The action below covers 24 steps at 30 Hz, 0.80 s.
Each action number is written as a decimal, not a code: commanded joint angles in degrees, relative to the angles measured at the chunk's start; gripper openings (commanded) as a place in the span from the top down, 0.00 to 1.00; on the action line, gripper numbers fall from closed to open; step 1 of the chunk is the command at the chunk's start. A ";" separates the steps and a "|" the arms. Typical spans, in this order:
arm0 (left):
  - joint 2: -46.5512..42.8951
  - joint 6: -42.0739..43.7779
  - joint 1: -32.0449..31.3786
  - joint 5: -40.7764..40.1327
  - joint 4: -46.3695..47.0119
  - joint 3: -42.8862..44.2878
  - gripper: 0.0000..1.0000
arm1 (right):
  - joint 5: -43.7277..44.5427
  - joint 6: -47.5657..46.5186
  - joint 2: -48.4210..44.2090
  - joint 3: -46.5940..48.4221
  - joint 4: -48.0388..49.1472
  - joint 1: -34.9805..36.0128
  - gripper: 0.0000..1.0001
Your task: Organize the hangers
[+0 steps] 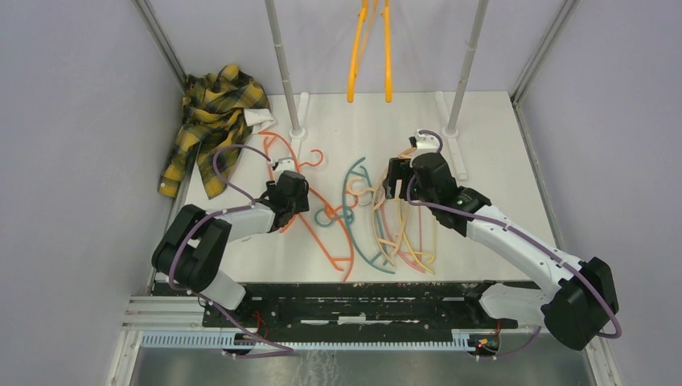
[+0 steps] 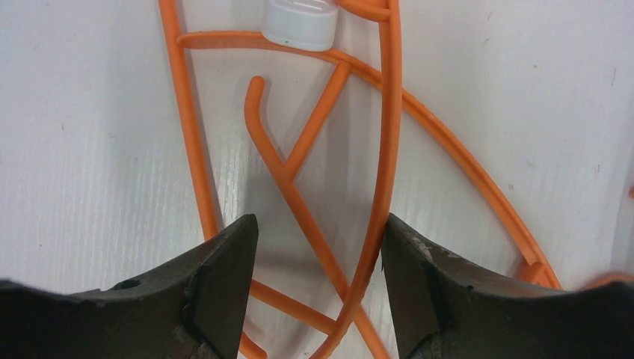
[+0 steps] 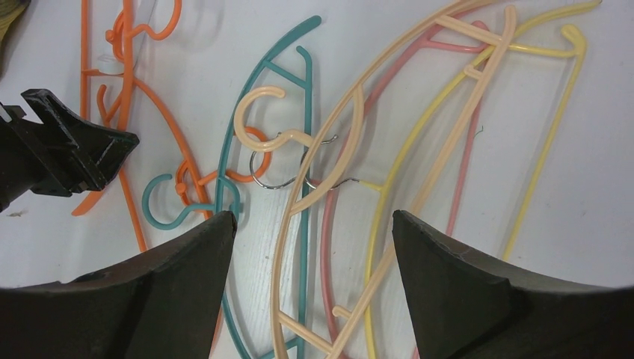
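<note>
Hanging orange hangers (image 1: 388, 64): hooks cut off at top edge. Left gripper (image 1: 297, 183) hides orange hanger's (image 2: 390, 134) middle; contact perhaps, unclear.

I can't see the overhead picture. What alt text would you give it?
Two robot arms reach over a white table strewn with tangled plastic hangers: orange at left, teal, pink and yellow mid-table. Yellow-orange hangers hang at the back; a plaid shirt lies crumpled far left.
</note>
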 commanded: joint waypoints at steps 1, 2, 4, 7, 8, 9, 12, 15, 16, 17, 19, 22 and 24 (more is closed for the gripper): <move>0.98 0.24 -0.33 -2.79 1.15 1.15 0.35 | 2.37 -1.04 -0.74 -0.35 2.23 0.15 0.14; 0.89 0.31 -0.27 -2.80 1.17 1.03 0.37 | 2.51 -1.03 -0.75 -0.37 2.19 0.16 0.14; 0.25 0.49 -0.40 -2.88 1.09 0.70 0.41 | 2.71 -0.96 -0.80 -0.45 2.31 0.16 0.14; -1.87 0.62 -0.48 -2.97 0.46 0.33 0.42 | 2.97 -0.81 -0.70 -0.66 2.50 0.16 0.14; -2.57 0.60 -0.49 -2.97 0.11 0.34 0.43 | 3.01 -0.79 -0.67 -0.69 2.56 0.12 0.14; -3.29 0.77 -0.57 -2.97 -0.24 0.31 0.48 | 3.08 -0.71 -0.63 -0.77 2.66 0.16 0.14; -5.15 1.03 -0.57 -2.99 -1.43 0.23 0.69 | 3.18 -0.40 -0.45 -1.05 2.90 0.15 0.14; -6.55 1.29 -0.53 -3.06 -1.74 -0.16 0.79 | 3.07 -0.26 -0.49 -1.29 3.09 0.16 0.14; -6.74 1.38 -0.64 -3.10 -1.84 -0.33 0.82 | 3.09 -0.17 -0.58 -1.33 3.08 0.12 0.15; -6.93 1.39 -0.55 -3.20 -1.94 -0.47 0.85 | 3.09 -0.17 -0.68 -1.40 3.11 0.16 0.15; -7.47 1.31 -0.56 -3.32 -2.76 -0.50 0.96 | 3.16 -0.12 -1.01 -1.63 3.01 0.16 0.15; -9.68 1.63 -0.58 -2.99 -4.32 -0.35 0.97 | 3.72 -0.16 -1.65 -1.92 2.95 0.12 0.15; -12.39 1.80 -0.56 -2.44 -5.53 -0.24 0.97 | 4.17 -0.17 -2.00 -2.16 2.93 0.15 0.15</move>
